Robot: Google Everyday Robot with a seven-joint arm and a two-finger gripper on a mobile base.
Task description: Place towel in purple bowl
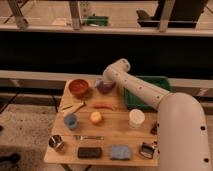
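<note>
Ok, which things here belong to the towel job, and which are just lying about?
Job: blue towel, purple bowl, gripper above that bowl.
Lying about: orange-red bowl, blue cup, red pepper, white tub, green bin, black sponge, tin can.

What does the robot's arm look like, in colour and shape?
The arm is cream-white, made of thick, smooth, rounded segments with a bulbous joint, and has small dark dots along its shell. No loose cables or lettering show. The gripper, at the arm's far end by the purple bowl, is mostly hidden behind the arm.
</note>
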